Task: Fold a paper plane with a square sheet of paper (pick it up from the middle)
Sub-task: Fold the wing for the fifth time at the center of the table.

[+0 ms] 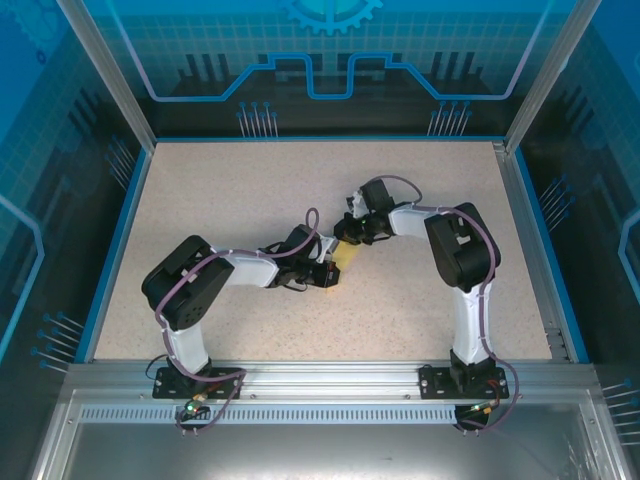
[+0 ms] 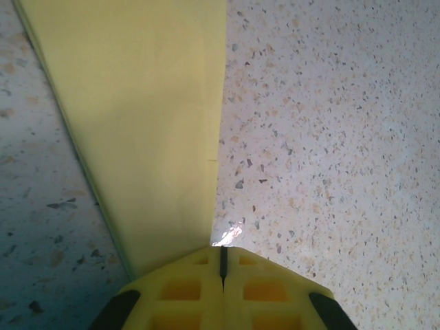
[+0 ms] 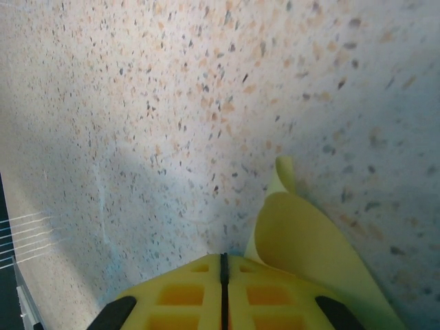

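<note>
Your left gripper (image 2: 221, 251) is clenched, the folded paper's (image 2: 144, 124) narrow tip at its fingertips. Your right gripper (image 3: 222, 258) is clenched too, paper curling up beside it, mid table (image 1: 250, 190). Whether either pinches it, you can't tell.

The paper (image 1: 347, 257) lies on the table (image 1: 250, 180), near its middle. The left gripper (image 1: 328, 272) is at the paper's near end, the right gripper (image 1: 352, 232) at its far end.

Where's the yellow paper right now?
The thin folded yellow paper sits near the middle of the speckled table in the top view, between the left gripper and the right gripper.
</note>
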`<act>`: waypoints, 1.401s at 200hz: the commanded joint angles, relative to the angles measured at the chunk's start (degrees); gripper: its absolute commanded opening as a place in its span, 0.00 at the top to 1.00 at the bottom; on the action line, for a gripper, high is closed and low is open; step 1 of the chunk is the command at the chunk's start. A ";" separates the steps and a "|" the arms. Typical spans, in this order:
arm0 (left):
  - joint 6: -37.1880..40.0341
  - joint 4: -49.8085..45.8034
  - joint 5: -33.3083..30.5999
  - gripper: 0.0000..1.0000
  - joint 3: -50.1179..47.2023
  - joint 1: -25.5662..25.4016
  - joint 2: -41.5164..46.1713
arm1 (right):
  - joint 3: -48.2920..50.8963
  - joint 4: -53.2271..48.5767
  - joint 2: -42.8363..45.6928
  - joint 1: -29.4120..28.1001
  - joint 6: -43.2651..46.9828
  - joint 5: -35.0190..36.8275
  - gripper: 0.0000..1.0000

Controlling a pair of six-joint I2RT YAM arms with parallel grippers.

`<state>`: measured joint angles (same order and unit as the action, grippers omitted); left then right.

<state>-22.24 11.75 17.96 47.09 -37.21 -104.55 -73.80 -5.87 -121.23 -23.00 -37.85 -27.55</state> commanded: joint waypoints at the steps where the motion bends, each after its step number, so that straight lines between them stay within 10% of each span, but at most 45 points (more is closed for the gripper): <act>1: 1.19 -10.86 0.15 0.99 -3.75 -0.18 -0.84 | -3.33 1.42 -3.60 3.61 2.02 6.93 0.92; 177: 1.71 -12.27 1.30 0.98 -2.61 -0.22 0.02 | -11.56 -0.29 -6.22 6.74 1.63 4.47 0.91; 280: 0.88 -16.00 3.71 0.76 7.70 -0.16 7.05 | 10.01 3.15 15.09 6.33 3.47 2.19 0.83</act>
<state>-22.09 -0.27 19.97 50.92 -37.01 -101.21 -69.10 -4.19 -111.39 -16.23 -35.51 -23.81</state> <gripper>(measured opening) 0.218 0.154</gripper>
